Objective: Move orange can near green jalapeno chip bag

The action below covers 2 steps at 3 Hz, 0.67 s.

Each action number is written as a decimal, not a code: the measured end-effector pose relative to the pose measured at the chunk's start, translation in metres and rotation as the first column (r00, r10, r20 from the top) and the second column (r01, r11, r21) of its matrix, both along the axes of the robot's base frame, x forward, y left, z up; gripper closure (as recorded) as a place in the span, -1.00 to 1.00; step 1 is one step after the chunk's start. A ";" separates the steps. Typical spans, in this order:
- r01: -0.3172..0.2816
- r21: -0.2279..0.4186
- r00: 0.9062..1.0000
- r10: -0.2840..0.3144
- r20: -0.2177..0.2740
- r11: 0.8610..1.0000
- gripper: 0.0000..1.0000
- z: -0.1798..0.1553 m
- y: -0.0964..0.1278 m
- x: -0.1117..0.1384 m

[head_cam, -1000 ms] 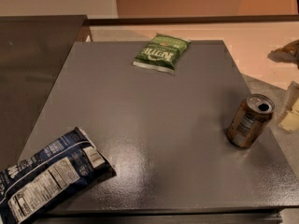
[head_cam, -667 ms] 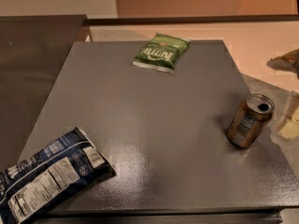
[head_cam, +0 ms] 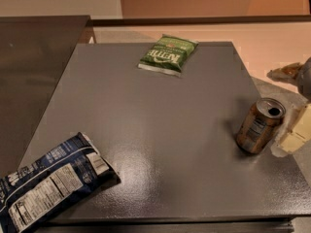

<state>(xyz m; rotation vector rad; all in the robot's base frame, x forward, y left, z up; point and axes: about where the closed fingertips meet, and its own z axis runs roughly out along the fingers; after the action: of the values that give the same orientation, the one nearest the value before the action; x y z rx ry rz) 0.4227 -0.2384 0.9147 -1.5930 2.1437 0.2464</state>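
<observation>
The orange can [head_cam: 258, 125] stands upright near the right edge of the grey table [head_cam: 155, 120]; it has a silver top and a white label patch. The green jalapeno chip bag [head_cam: 168, 55] lies flat at the far middle of the table, well away from the can. My gripper [head_cam: 291, 106] comes in from the right edge of the view, just right of the can. It is open: one pale finger [head_cam: 294, 136] is close beside the can's lower right, and the other finger [head_cam: 286, 73] is further back. It holds nothing.
A larger dark blue bag with a white nutrition label [head_cam: 46, 186] lies at the table's near left corner. A darker counter surface [head_cam: 34, 67] adjoins the table on the left. A low ledge [head_cam: 194, 21] runs behind the table.
My gripper has moved down a little, so it is closer to the can. The can and both bags have not moved.
</observation>
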 end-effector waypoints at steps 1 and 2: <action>-0.018 0.014 1.000 0.018 -0.016 1.000 -1.00 -0.008 0.007 -0.003; -0.037 0.024 0.999 0.038 -0.026 0.999 -0.63 -0.013 0.010 -0.008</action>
<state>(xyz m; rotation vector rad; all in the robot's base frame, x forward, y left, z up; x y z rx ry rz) 0.4147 -0.2282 0.9017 -1.6265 2.1247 0.3056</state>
